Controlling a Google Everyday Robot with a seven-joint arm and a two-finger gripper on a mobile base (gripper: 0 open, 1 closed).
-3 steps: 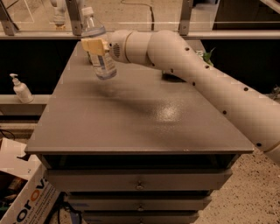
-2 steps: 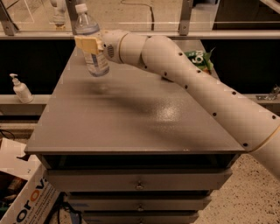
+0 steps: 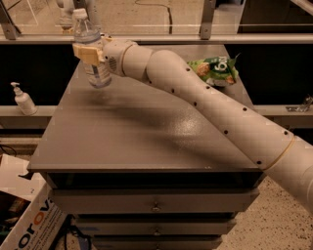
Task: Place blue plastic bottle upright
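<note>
camera view, nearest first: at bottom left, a cardboard box [image 3: 22,222] with printed lettering, partly cut by the edge. just behind and right of it, stacked drawers [image 3: 146,197] of a dark cabinet, with a small knob [image 3: 155,208] at the middle of the top one. above them, a flat grey tabletop [image 3: 137,141], lit with soft glare toward the right.

entering from the lower right corner, a thick white arm [image 3: 230,122], stretched diagonally over the tabletop toward its far left corner, dotted with small dark holes along the side. off the table at left, lower down on a pale ledge [image 3: 49,111]: small white pump dispenser [image 3: 23,100], upright.

at the arm's end, over the far left corner: gripper [image 3: 88,52], tan fingers [image 3: 83,52] clamped tight round the blue plastic bottle [image 3: 99,73], just below its shoulder. bottle upright, white cap [image 3: 79,13] on top, clear ribbed body hanging below the fingers, base right at the tabletop's far left part; touching or just above, cannot tell. faint shadow on the surface beneath it.

farther right, near the far right corner and behind the arm: crumpled green packet [image 3: 215,68] lying on the tabletop, well apart from the bottle. farthest back, a pale rail [image 3: 195,38] across the whole width, with upright posts [image 3: 205,19] rising from it.
</note>
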